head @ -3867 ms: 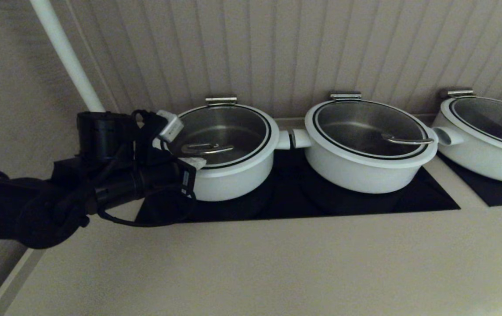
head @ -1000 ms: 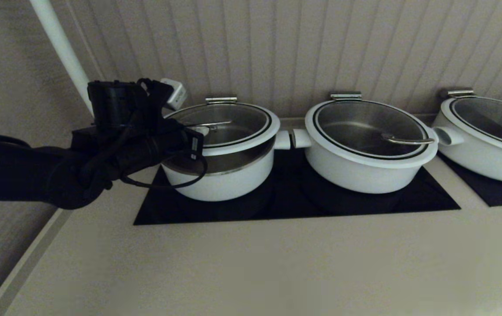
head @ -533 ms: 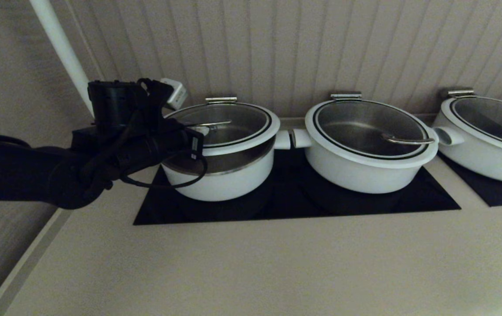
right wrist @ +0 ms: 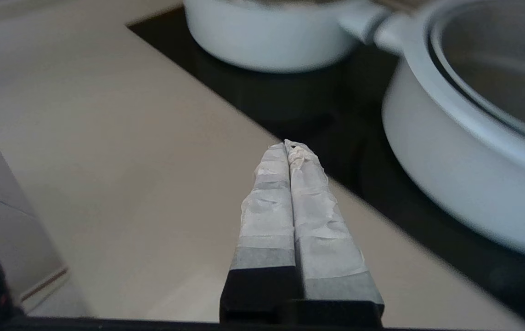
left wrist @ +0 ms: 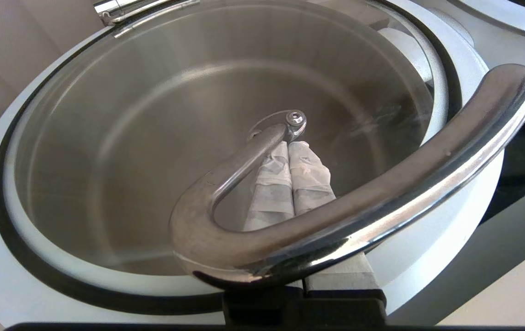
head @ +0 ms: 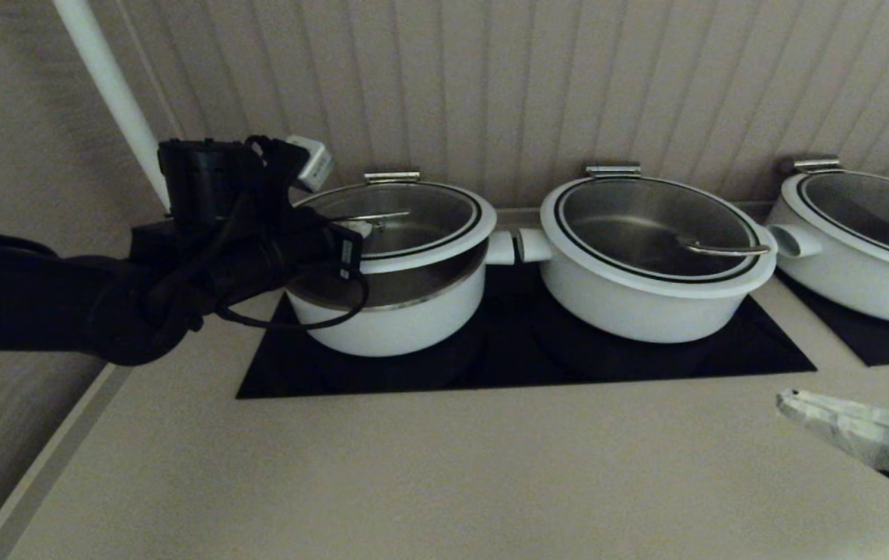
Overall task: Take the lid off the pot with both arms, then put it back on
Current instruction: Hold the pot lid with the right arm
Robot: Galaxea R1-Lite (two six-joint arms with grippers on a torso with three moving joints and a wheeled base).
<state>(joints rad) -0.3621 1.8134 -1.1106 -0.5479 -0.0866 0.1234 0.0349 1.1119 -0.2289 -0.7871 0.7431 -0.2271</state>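
The pot (head: pixel 390 323) is the leftmost white one on the black cooktop. Its glass lid (head: pixel 425 214) is tilted, with the front edge raised off the steel rim and the back edge at the hinge clip (head: pixel 391 177). My left gripper (head: pixel 358 229) is shut, its white-wrapped fingers slid under the steel loop handle (head: pixel 372 218), which rests across them. The left wrist view shows the shut gripper (left wrist: pixel 289 145) beneath the handle (left wrist: pixel 381 184) over the lid (left wrist: pixel 106 138). My right gripper (head: pixel 790 404) is shut and empty, low over the counter at the front right, also in its wrist view (right wrist: pixel 286 146).
A wider white pot (head: pixel 646 295) with its lid on stands next to the task pot, stub handles almost touching. A third pot (head: pixel 856 264) is at the far right. A white pole (head: pixel 113 93) and ribbed wall stand behind. Beige counter (head: pixel 444 467) spreads in front.
Since 3.9 s ago the left gripper has lifted the lid's front edge off the pot. In the last half second the right gripper has come further into view at the lower right.
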